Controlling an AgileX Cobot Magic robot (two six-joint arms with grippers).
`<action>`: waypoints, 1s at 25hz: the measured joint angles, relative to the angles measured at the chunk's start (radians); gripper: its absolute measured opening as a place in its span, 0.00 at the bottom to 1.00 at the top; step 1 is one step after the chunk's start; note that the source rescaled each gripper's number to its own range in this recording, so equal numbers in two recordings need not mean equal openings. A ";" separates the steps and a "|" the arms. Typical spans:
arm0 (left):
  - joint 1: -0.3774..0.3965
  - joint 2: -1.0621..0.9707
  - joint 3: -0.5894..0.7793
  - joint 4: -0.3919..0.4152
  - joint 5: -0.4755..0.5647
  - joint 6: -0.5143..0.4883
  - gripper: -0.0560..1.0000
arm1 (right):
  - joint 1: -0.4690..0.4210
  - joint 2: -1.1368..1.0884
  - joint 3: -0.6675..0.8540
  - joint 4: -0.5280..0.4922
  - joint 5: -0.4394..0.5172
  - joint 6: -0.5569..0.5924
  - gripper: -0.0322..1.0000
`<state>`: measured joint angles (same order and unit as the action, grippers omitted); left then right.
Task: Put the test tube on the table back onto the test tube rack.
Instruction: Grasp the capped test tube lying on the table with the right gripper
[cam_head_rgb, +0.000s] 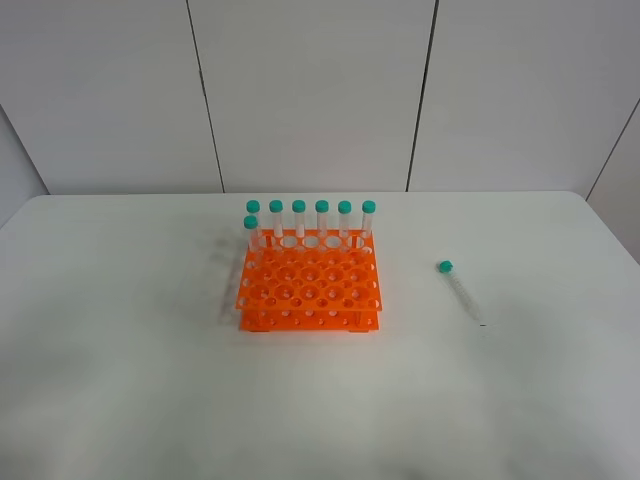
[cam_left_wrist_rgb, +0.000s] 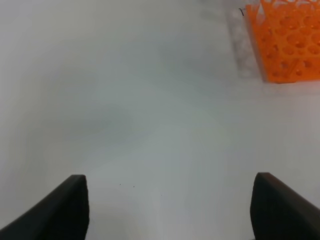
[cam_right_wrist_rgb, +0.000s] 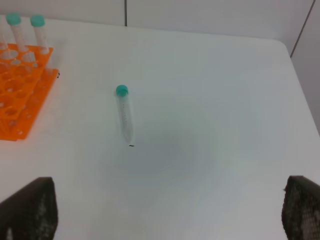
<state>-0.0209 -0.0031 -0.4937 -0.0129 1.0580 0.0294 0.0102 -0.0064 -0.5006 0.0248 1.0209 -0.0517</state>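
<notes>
A clear test tube (cam_head_rgb: 459, 289) with a teal cap lies flat on the white table (cam_head_rgb: 120, 380), right of the orange test tube rack (cam_head_rgb: 310, 290); it also shows in the right wrist view (cam_right_wrist_rgb: 124, 116). The rack holds several capped tubes upright along its back row. My left gripper (cam_left_wrist_rgb: 170, 210) is open over bare table, with a corner of the rack (cam_left_wrist_rgb: 287, 42) ahead of it. My right gripper (cam_right_wrist_rgb: 170, 215) is open and empty, well short of the lying tube. Neither arm shows in the exterior high view.
Grey wall panels (cam_head_rgb: 320, 90) stand behind the table's far edge. The table's rounded right corner (cam_right_wrist_rgb: 280, 45) lies beyond the lying tube. Bare white tabletop surrounds the rack on all sides.
</notes>
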 joint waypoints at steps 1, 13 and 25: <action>0.000 0.000 0.000 0.000 0.000 0.000 1.00 | 0.000 0.000 0.000 0.000 0.000 0.000 1.00; 0.000 0.000 0.000 0.000 0.000 0.000 1.00 | 0.000 0.049 -0.023 -0.001 -0.002 0.000 1.00; 0.000 0.000 0.000 0.000 0.000 0.000 1.00 | -0.002 0.887 -0.310 0.002 -0.085 -0.015 1.00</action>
<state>-0.0209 -0.0031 -0.4937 -0.0129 1.0580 0.0294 0.0083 0.8810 -0.8106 0.0269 0.9355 -0.0665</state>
